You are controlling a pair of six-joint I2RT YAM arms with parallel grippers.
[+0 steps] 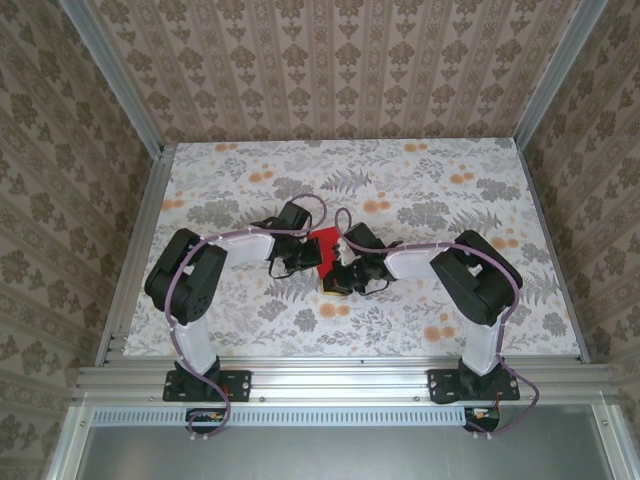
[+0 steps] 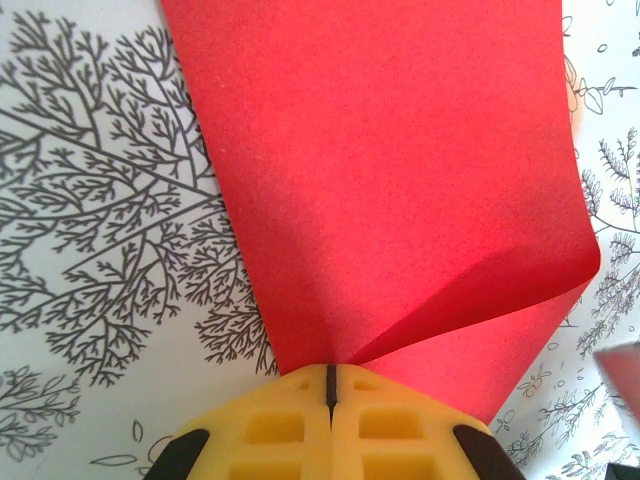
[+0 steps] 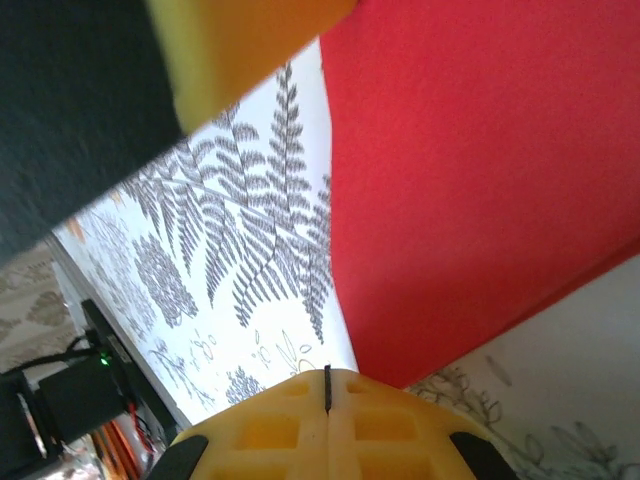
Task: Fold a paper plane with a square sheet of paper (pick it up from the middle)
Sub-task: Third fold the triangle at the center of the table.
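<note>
Both arms (image 1: 240, 245) elbow-bent inward; left pincer (image 2: 329, 385) pinching square sheet of paper (image 2: 390, 180), right pincer shut on nothing.

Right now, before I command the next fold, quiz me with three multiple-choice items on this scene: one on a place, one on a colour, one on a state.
1. Where is the square sheet of paper?
A) between the two grippers, near the middle of the table
B) at the far left corner
C) on the near rail
2. What colour are the fingers of the left gripper?
A) blue
B) yellow
C) white
3. How is the right gripper set?
A) wide open
B) shut on nothing
C) shut on the sheet

Answers: 1 A, the top view shows red between both wrists. 2 B, yellow pads show at the bottom of the left wrist view. 3 B, its pads meet with the red edge beside them.
</note>
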